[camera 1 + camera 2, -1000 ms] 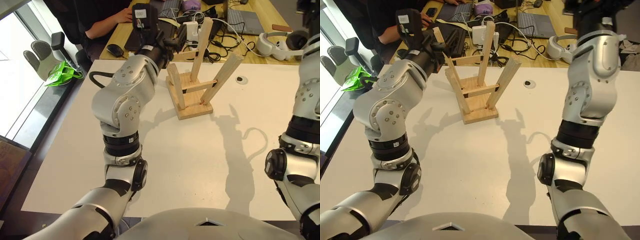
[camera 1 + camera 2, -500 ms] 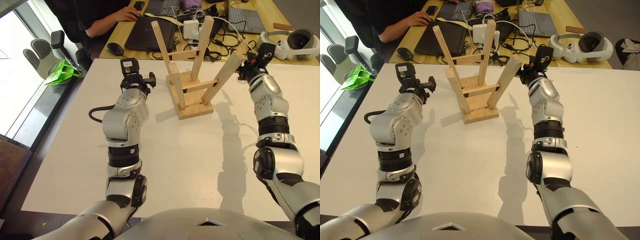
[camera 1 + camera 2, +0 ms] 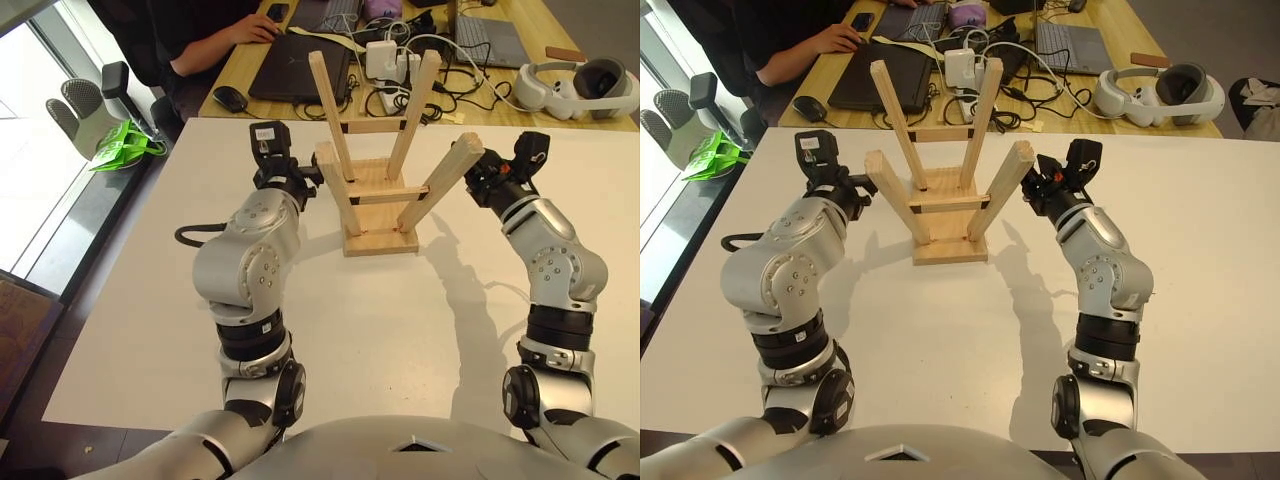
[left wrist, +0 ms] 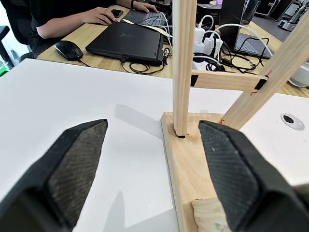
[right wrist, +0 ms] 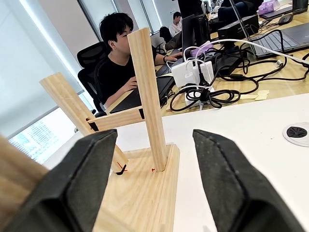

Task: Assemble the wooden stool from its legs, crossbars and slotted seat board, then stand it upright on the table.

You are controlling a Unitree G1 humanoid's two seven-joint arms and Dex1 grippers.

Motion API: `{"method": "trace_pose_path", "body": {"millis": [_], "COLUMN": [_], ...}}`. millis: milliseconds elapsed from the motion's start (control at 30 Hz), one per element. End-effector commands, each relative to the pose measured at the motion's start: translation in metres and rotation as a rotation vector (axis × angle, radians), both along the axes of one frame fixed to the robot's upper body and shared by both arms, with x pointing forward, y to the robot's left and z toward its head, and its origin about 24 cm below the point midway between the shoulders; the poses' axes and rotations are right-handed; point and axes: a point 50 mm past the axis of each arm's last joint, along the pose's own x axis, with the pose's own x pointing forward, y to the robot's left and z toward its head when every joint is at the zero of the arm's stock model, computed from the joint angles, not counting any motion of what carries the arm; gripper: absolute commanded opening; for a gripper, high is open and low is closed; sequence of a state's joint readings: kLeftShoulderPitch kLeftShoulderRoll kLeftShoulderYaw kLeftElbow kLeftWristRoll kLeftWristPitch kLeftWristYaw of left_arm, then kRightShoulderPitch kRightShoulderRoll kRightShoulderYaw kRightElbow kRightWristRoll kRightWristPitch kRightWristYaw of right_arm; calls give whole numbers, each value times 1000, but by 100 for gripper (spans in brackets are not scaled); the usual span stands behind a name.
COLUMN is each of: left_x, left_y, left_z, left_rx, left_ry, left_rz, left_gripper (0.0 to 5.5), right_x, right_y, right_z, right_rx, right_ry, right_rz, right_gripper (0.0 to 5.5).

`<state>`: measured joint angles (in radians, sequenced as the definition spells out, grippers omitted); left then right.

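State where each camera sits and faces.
Eye views: head, facing forward and down at the upturned stool on the table; both arms show.
Left wrist view: left wrist, looking through the open left gripper at the seat board.
Right wrist view: right wrist, looking through the open right gripper at a leg.
All share the stool.

The white worktop (image 3: pixel 380 330) has a round cable grommet (image 4: pixel 291 119) set in it. Behind it, a wooden desk (image 3: pixel 535 15) carries a black laptop (image 3: pixel 296 68), a mouse (image 3: pixel 230 99), white chargers (image 3: pixel 385 55) amid tangled cables, and a white headset (image 3: pixel 585 85). A green bag (image 3: pixel 118 146) lies on the floor to the left.
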<state>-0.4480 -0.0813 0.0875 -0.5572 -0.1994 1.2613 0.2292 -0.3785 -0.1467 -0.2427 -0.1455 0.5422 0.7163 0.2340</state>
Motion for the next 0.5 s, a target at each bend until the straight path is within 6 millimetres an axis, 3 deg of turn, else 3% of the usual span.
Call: {"method": "trace_pose_path", "body": {"millis": [33,200,267,367,500], "left_x": [-14,-18,-19,-21,-20], "left_y": [-24,-16,-8,16,95], "left_z": [5,1,-2,-12,-23], "left_rx": [-55,-32,1,59,143], "left_ry": [-8,11,36,79,108], "left_rz": [-176,-160,-143,-54,309], "left_gripper": [292,194,163,163,163], "right_x": [-12,-20,-21,-16,-6], "right_y": [19,18,8,-24,-101], "right_z": [10,9,4,0,-16], "right_rx": [57,41,-9,-100,-230], "right_ry": [-24,-17,7,26,142], "right_rz": [100,89,19,-199,-644], "right_gripper": [224,111,84,84,84]}}
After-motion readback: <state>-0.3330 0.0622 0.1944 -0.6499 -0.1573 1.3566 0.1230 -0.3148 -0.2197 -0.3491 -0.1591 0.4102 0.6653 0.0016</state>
